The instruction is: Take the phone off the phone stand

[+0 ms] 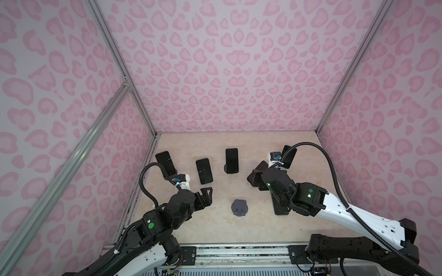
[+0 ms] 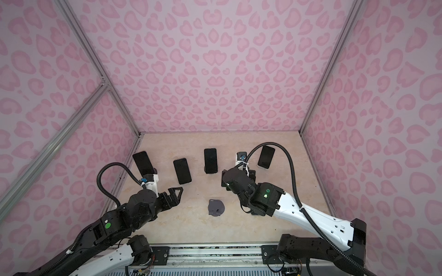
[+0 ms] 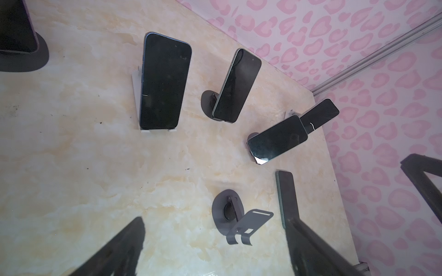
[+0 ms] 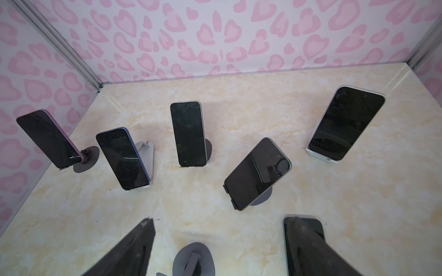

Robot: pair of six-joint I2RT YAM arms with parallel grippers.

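The right hand [image 4: 222, 227] hangs spread over the phone [image 3: 285, 188] lying flat beside the empty stand [image 1: 240, 208]; a low retreat could drag it against that stand. The left hand [image 2: 173, 197] is spread, empty.

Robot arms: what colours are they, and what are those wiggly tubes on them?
The left arm and right arm are black at the joints, with smooth white shells lower down. A black ribbed cable loops over each arm. Both have little green marks, such as a round green dot. The left gripper is black, with triangle-shaped open-frame fingers.
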